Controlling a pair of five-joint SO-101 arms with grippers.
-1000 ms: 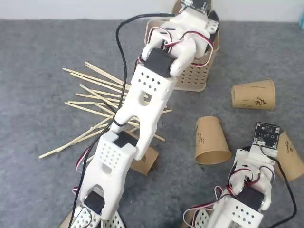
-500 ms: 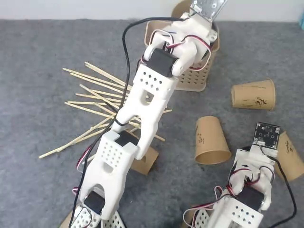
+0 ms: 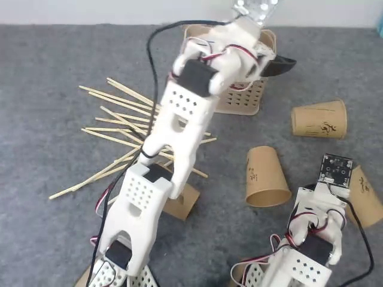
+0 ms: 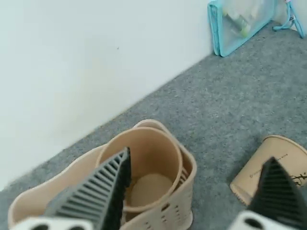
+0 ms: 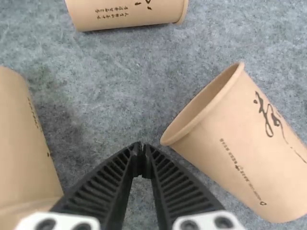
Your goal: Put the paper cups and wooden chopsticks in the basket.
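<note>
Your left hand (image 4: 198, 160): spread wide and holding nothing, hanging above the basket (image 3: 242, 101), with one dark finger (image 3: 281, 64) jutting out past the rim. The basket: at the far side of the table (image 3: 48, 72), holding one paper cup (image 4: 144, 165) that stands mouth-up inside it, directly below the left hand. Your right hand (image 5: 140, 153): clenched on nothing, fingertips pressed together, low over the table. One fallen cup (image 5: 240, 143): on its side just beside the right hand, its mouth toward the fingertips, not touching them. A second cup (image 5: 19, 143): near the right hand on the other side. A third cup (image 3: 320, 118): on its side, farther out toward the basket, apart from both hands. The chopsticks (image 3: 119, 122): a loose scatter on the table beside your left arm, all outside the basket.
</note>
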